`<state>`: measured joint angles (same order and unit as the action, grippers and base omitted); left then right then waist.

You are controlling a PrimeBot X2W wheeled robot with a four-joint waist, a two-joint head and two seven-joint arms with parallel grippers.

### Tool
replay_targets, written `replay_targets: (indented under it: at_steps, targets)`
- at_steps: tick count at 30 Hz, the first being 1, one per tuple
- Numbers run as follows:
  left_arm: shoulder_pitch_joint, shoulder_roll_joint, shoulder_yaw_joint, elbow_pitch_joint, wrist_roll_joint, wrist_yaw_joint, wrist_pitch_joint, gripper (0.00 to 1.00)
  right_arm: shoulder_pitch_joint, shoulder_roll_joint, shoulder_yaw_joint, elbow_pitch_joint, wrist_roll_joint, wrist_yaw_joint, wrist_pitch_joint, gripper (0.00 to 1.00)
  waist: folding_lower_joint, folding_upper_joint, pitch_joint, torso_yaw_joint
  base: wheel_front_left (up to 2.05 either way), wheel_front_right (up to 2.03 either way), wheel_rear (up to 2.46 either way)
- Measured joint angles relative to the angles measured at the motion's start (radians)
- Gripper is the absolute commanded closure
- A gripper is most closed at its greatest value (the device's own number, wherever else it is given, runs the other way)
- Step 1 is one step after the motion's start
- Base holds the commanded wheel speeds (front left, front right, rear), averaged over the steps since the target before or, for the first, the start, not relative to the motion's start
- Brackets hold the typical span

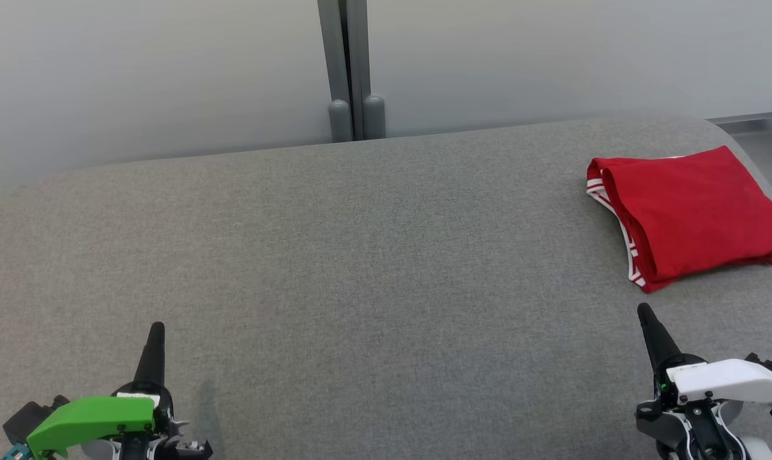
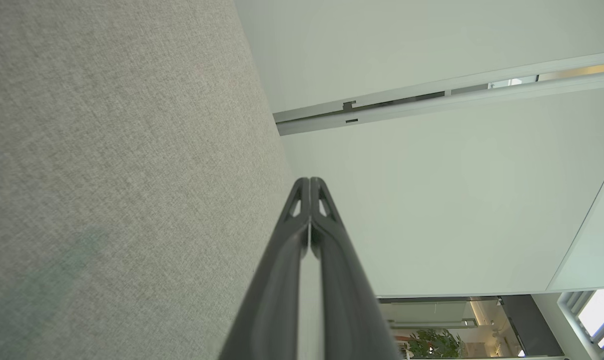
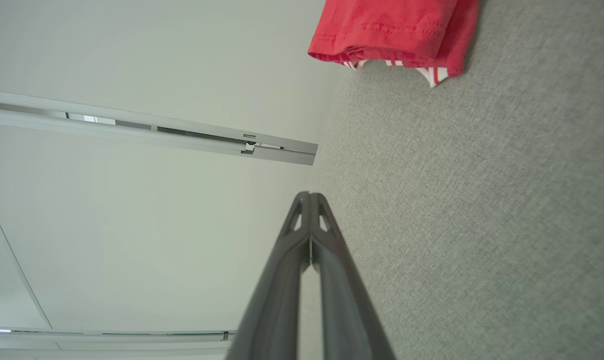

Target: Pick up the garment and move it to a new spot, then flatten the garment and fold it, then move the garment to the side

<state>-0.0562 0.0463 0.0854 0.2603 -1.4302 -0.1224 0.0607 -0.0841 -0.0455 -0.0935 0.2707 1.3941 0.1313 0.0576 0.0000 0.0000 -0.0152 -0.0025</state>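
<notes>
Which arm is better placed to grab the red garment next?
Right. The right tool sits just short of the garment on the right; the left tool is far across the table. Both are shut.

Held the left gripper [image 1: 158,327] low over the near left corner of the grey padded top [image 1: 373,255], its two dark fingers pressed together into one point aimed at the far edge and tipped slightly to the right. Wore a green cover [image 1: 89,418] on that wrist. Held the right gripper [image 1: 644,309] likewise over the near right corner, fingers closed tip to tip and tipped slightly to the left. Wore a white cover [image 1: 730,378] on that wrist. Gripped nothing in either. Met flush at the tips in both wrist views, with a thin slit lower down.
</notes>
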Motion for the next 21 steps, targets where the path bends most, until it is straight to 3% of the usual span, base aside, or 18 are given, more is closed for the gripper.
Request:
replay_targets:
  at_steps: [21]
  targets:
    - [-0.03,0.0,0.019,-0.009,-0.127,-0.002,0.036,1.0,-0.014,-0.001,-0.015,-0.017,0.153,0.0,0.04,1.0,0.0,0.0,0.013,0.002,0.0,0.0,0.0]
